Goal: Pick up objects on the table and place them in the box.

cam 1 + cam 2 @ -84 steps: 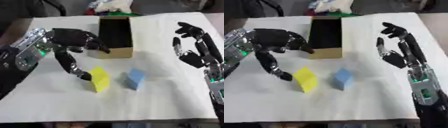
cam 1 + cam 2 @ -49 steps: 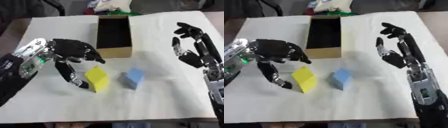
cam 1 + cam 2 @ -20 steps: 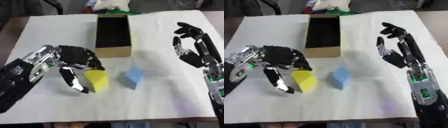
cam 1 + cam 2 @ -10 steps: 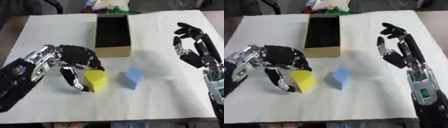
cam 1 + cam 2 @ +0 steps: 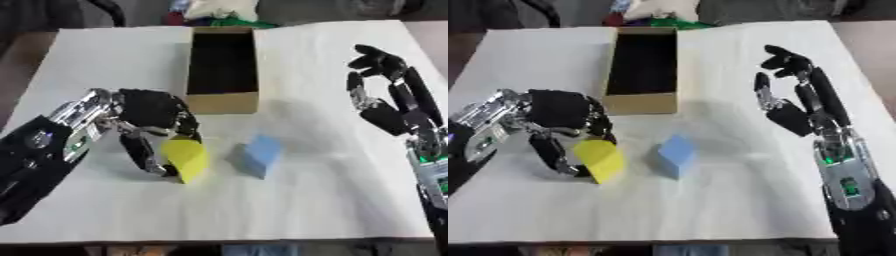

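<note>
Left of centre: my left hand [image 5: 149,117] curls around the yellow foam block [image 5: 185,158]; the blue foam block [image 5: 256,155] sits beside it, below the open cardboard box [image 5: 223,102]. My right hand [image 5: 794,107] is open at right.

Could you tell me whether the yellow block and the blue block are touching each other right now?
Apart. In the left eye view, a strip of white table covering shows plainly between the yellow block and the blue block.

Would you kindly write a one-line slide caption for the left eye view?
Left hand closes around the yellow block beside the blue block, in front of the open box; right hand waits open.
</note>
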### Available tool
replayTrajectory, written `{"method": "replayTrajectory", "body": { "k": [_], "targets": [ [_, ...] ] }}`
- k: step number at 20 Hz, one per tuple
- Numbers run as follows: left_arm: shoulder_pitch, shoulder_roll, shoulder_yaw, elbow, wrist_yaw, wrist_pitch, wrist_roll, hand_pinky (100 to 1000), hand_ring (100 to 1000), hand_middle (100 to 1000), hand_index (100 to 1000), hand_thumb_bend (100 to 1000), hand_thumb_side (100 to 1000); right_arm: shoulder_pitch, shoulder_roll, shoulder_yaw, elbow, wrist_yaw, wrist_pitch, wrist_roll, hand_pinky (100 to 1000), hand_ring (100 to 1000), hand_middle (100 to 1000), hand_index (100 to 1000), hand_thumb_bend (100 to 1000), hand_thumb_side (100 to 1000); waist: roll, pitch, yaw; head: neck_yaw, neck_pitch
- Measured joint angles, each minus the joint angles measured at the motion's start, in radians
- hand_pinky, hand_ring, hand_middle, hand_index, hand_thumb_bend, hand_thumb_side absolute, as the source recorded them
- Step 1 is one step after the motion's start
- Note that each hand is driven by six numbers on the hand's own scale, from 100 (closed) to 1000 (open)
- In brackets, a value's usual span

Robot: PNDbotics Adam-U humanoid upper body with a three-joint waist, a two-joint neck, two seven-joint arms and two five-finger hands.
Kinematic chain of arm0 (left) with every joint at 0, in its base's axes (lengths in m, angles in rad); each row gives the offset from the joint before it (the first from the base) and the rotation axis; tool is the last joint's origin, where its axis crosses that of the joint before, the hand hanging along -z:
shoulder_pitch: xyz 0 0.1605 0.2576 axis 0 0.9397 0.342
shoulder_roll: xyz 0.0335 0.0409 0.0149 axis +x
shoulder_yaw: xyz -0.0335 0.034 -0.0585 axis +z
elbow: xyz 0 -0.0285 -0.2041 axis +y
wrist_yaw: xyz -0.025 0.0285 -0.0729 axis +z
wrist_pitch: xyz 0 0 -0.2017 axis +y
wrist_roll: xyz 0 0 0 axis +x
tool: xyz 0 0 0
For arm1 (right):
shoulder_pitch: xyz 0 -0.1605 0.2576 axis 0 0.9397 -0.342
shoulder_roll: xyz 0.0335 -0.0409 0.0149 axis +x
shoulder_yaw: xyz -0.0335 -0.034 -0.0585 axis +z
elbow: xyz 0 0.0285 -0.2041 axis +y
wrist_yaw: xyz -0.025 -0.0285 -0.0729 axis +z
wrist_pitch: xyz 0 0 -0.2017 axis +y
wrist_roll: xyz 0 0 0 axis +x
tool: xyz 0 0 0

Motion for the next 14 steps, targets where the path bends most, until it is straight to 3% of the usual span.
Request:
{"method": "replayTrajectory", "body": {
  "k": [4, 14],
  "targets": [
    [-0.004, 0.001, 0.01, -0.002, -0.002, -0.011, 0.011, 619, 517, 418, 705, 207, 238, 0.0, 0.0, 0.0, 0.0, -0.001, 0.0, 0.0, 697, 752, 676, 924, 100, 783, 0.0, 0.0, 0.0, -0.002, 0.0],
    [-0.105, 0.05, 0.072, -0.053, 0.094, -0.016, 0.016, 632, 525, 427, 716, 274, 171, 0.001, 0.0, 0.0, 0.002, -0.006, 0.0, 0.0, 697, 752, 675, 925, 100, 796, 0.006, -0.002, 0.001, -0.009, 0.0]
  ]
}}
